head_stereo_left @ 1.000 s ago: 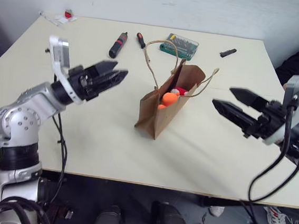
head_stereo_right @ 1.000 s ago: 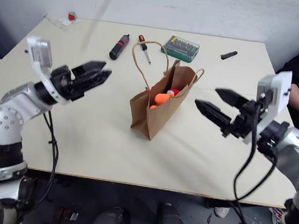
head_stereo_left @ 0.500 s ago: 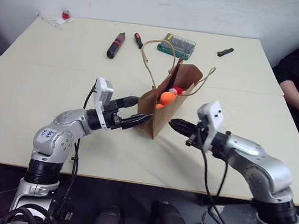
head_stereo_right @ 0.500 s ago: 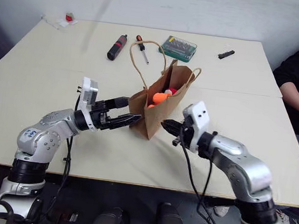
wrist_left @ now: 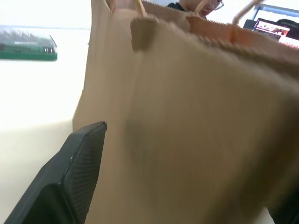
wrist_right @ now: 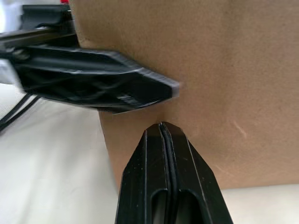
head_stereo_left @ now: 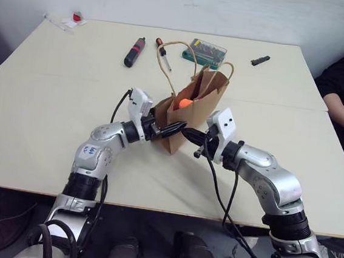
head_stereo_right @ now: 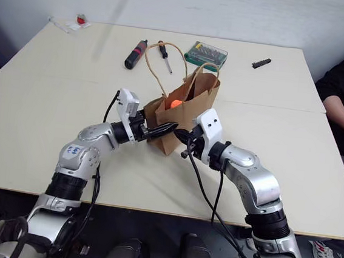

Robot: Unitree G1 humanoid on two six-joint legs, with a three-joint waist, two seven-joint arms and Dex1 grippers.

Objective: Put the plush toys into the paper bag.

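Stands upright: paper bag (head_stereo_left: 193, 110), mouth up, orange plush toy (head_stereo_left: 185, 103) inside. Pressed from both sides low down by spread left claw (head_stereo_left: 173, 130) and pressed-together right claw (wrist_right: 162, 128).

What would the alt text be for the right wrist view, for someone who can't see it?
The right pincer, its two black fingers pressed shut, points at the lower front of the brown paper bag. The left pincer reaches in from the side, its tip against the same bag face just above, with pale table beneath.
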